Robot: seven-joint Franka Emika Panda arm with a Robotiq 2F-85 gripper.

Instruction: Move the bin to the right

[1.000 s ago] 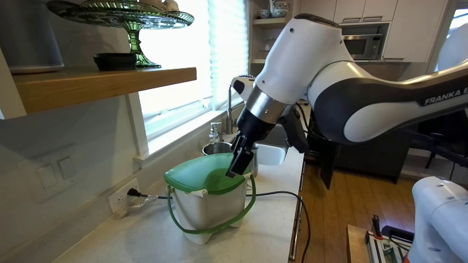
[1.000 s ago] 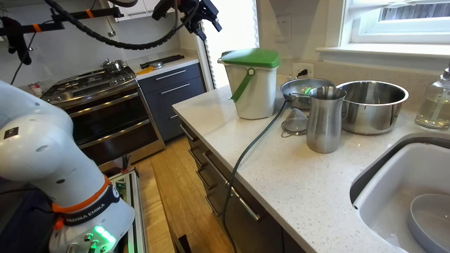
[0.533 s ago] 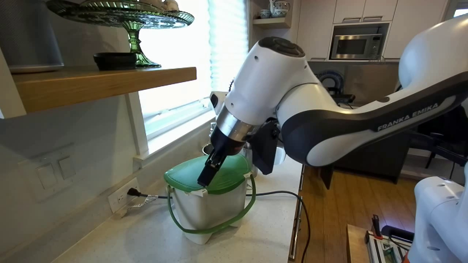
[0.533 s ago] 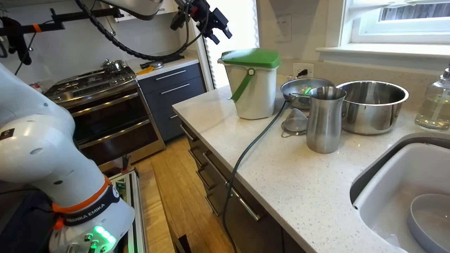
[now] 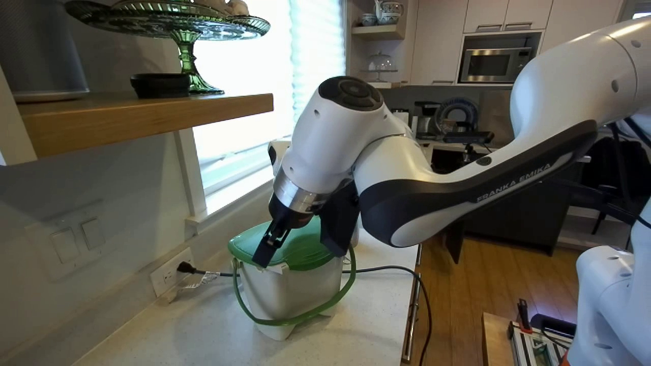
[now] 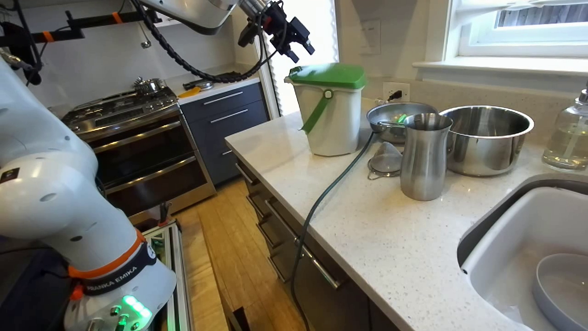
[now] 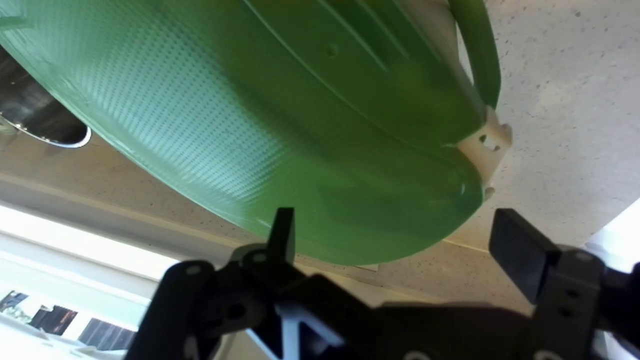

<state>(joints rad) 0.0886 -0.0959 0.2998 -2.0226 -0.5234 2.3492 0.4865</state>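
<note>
The bin (image 5: 292,292) stands upright on the counter in both exterior views (image 6: 337,122). It has a pale body, a green lid (image 6: 330,76) and a green loop handle (image 5: 305,317) hanging down at its side. The lid fills much of the wrist view (image 7: 310,150), and part of the handle shows there too (image 7: 482,55). My gripper (image 6: 302,53) is above the lid's level, near one end of it, and apart from the bin. In the wrist view the fingers (image 7: 522,252) are wide apart with nothing held between them (image 7: 395,215).
A steel bowl (image 6: 390,131), a mesh strainer (image 6: 386,161), a steel cup (image 6: 425,158) and a steel pot (image 6: 487,151) stand beside the bin. A cord (image 6: 340,177) crosses the counter. A sink (image 6: 514,230) lies farther along. A wooden shelf (image 5: 152,119) overhangs the counter.
My gripper has moved lower and across the lid towards one end of the bin, left in an exterior view. It stays open. The bin has not moved.
</note>
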